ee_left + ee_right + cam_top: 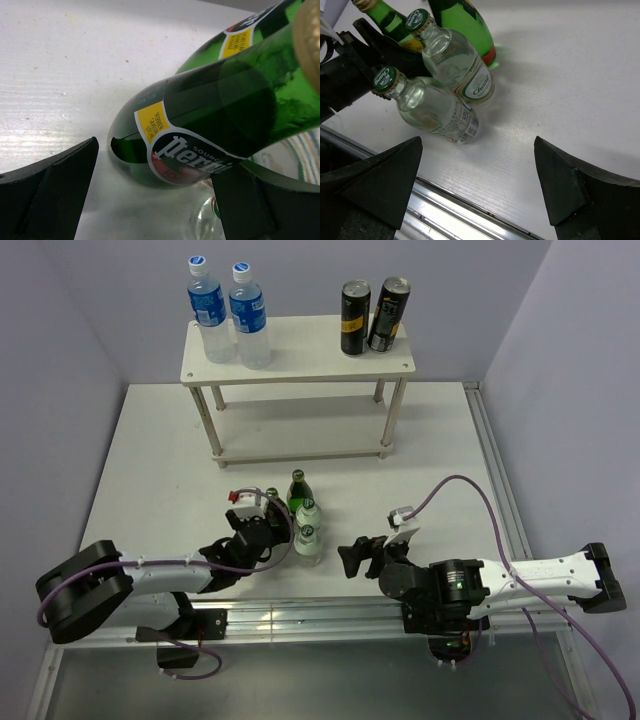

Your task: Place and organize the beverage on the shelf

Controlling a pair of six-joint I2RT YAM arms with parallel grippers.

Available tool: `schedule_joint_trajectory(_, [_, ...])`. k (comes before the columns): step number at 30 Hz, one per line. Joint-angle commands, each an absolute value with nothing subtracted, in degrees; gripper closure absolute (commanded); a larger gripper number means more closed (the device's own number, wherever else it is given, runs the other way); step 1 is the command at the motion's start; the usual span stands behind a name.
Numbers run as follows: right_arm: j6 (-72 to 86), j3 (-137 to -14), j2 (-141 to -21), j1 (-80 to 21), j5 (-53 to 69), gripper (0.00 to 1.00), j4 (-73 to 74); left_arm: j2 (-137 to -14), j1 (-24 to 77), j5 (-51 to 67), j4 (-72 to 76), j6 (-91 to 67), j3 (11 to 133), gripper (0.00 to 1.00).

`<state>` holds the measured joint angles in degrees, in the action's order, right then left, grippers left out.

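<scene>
Beverage bottles were split between two places: two blue-labelled plastic bottles (208,310) and two dark cans (354,318) stood on the top board of the shelf (300,355), while four glass ones were bunched at the near side of the counter (420,460), well apart from the shelf. The left tool (155,167) stood wide around the base of a green bottle (200,125), with a clear gap at one finger (50,190) and the other finger (250,200) close against the glass; nothing was gripped yet. The right tool (478,142) hung wide and empty just right of the cluster. The step in hand looked like a pick of that green bottle. To do it well, the tool should probably centre on the body, below the neck, before closing, since the second green bottle (235,35) and a clear glass bottle (455,60) crowded it and a skewed squeeze could knock them over. Lifting straight up first, then carrying it far toward the free middle of the top board, seemed safest.
</scene>
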<state>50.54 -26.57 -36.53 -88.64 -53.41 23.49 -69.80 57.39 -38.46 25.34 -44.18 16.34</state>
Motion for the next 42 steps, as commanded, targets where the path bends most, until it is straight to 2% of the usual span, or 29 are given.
schedule_joint_trajectory(1, [52.0, -26.3, -36.2, -89.1, -56.4, 0.00, 22.8, -72.4, 57.7, -44.3, 30.1, -42.7, 17.9, 0.04])
schedule_joint_trajectory(11, [53.0, -24.5, -33.8, -89.0, -56.5, 0.00, 23.3, -80.8, 57.7, -50.7, 35.3, -38.5, 20.7, 0.06])
schedule_joint_trajectory(14, [52.9, -24.4, -33.8, -89.1, -56.6, 0.00, 23.4, -83.7, 57.6, -52.6, 35.4, -36.9, 22.6, 0.10])
schedule_joint_trajectory(16, [52.9, -24.4, -33.7, -89.1, -56.6, 0.00, 23.6, -85.3, 57.5, -53.6, 35.8, -36.1, 23.6, 0.22])
schedule_joint_trajectory(17, [52.9, -24.5, -33.5, -89.1, -56.5, 0.00, 23.8, -85.7, 57.5, -53.8, 35.9, -35.9, 23.7, 0.34])
schedule_joint_trajectory(18, [52.9, -24.5, -33.5, -89.1, -56.5, 0.00, 24.0, -86.2, 57.5, -54.0, 36.2, -35.7, 23.9, 0.51])
schedule_joint_trajectory(20, [53.1, -24.5, -33.0, -89.1, -56.6, 0.00, 24.8, -86.3, 57.4, -54.6, 36.3, -35.9, 23.9, 0.56])
schedule_joint_trajectory(21, [53.2, -24.4, -32.8, -89.1, -56.7, 0.00, 25.0, -86.1, 57.3, -54.5, 36.1, -35.9, 23.9, 0.62])
schedule_joint_trajectory(24, [53.3, -24.3, -31.6, -89.1, -56.8, 0.00, 25.8, -85.6, 57.1, -54.9, 35.0, -36.4, 23.8, 0.86])
schedule_joint_trajectory(25, [53.3, -24.2, -31.2, -89.0, -56.7, 0.00, 25.9, -85.3, 57.2, -55.3, 34.3, -36.8, 23.9, 0.98])
schedule_joint_trajectory(33, [52.0, -24.2, -31.1, -89.0, -56.8, 0.00, 25.1, -76.8, 55.2, -53.4, 32.3, -33.3, 24.0, 1.00])
schedule_joint_trajectory(42, [51.6, -24.3, -31.4, -89.1, -56.8, 0.00, 24.7, -73.7, 44.6, -43.7, 32.2, -26.5, 30.7, 1.00])
